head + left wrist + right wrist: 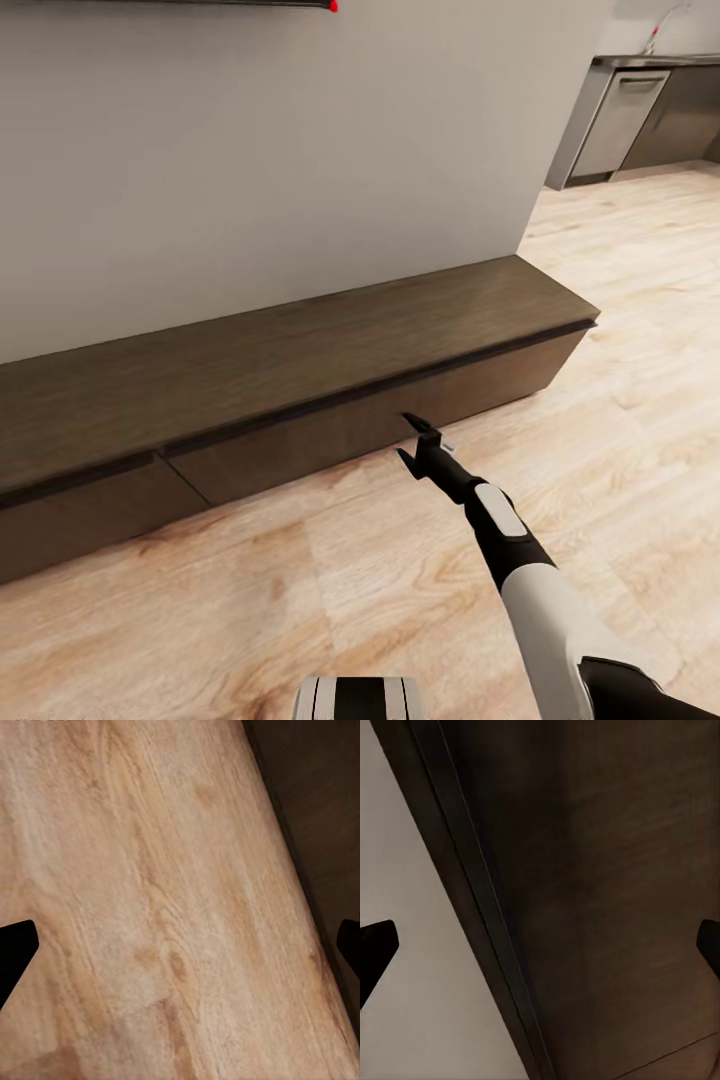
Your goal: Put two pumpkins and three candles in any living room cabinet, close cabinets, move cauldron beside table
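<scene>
- Cabinet is right in front of the robot: long, low, dark brown, running along the grey wall, all fronts looking shut from the head view. No pumpkins, candles, cauldron or table in any of these pictures, so I'm guessing they're somewhere else in the room.
- Right gripper is out ahead, jaws spread apart and holding nothing, tips just in front of the drawer front near the dark gap under the top. Its wrist view is looking along that front and the shadow line.
- Left gripper is also spread wide with nothing in it, pointing at bare wooden floor with the cabinet's edge off to one side.
- Main worry: the fronts are flat with no handles. If the plan is to hook a finger in that gap and pull, a finger could slip off or just scrape the wood, and the drawer stays put.
- Pushing too far forward would jam the fingertips into the front instead of catching the lip. Hard to judge the remaining clearance from here, it looks close.
- I honestly can't tell which drawer the gripper is lined up with. There's a seam between fronts further to the left, so pulling near an edge might go skewed.
- Also, opening one now with both hands empty means a trip back for the stuff, with an open drawer sticking out for the base to clip.
</scene>
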Tool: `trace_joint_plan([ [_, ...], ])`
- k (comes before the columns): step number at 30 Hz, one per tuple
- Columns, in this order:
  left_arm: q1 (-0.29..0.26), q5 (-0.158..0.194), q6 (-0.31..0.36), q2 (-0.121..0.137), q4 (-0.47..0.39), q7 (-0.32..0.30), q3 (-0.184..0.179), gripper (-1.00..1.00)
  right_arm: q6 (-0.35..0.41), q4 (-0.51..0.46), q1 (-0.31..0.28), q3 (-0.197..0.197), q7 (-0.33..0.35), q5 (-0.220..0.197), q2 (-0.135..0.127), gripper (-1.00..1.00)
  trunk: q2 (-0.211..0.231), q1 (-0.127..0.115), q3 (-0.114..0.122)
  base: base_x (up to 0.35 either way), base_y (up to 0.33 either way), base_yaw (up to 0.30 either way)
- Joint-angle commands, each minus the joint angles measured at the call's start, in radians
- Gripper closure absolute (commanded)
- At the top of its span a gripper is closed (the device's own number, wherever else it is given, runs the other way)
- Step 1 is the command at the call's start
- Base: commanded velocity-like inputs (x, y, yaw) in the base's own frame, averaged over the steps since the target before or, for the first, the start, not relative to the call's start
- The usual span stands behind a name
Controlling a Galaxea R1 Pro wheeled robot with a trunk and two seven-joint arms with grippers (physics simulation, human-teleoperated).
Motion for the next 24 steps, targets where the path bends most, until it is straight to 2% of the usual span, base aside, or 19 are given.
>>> trace_joint_plan([
  [1,0.0,0.007,0.008,0.0,0.0,0.001,0.002,-1.0,0.009,-0.001,-0.001,-0.008,-0.001,-0.002,0.001,-1.0,0.0,0.0,-0.001,0.0,0.0,0.0],
  [9,-0.001,-0.039,-0.001,0.0,0.001,-0.003,0.002,-1.0,-0.014,-0.004,0.0,-0.007,0.008,0.005,0.01,-1.0,0.0,0.0,-0.001,0.0,0.0,0.0],
  [12,0.0,-0.052,-0.009,0.0,0.006,-0.013,0.002,-1.0,-0.057,0.037,-0.001,-0.005,0.03,0.009,0.012,-1.0,0.0,0.0,-0.001,0.067,0.048,0.0],
  [14,0.0,-0.055,-0.016,0.0,0.011,-0.022,0.003,-1.0,-0.093,0.063,-0.001,-0.004,0.065,0.009,0.012,-1.0,0.0,0.0,-0.001,0.145,0.108,0.0],
  [18,-0.001,-0.059,-0.03,0.0,0.026,-0.057,0.004,-1.0,-0.201,0.14,-0.002,0.001,0.192,0.013,0.012,-1.0,0.0,0.0,-0.001,0.202,0.152,0.0],
  [24,0.0,-0.062,-0.037,0.0,0.033,-0.081,0.004,-1.0,-0.288,0.229,-0.003,0.004,0.262,0.021,0.012,-1.0,0.0,0.0,-0.001,0.228,0.172,0.0],
])
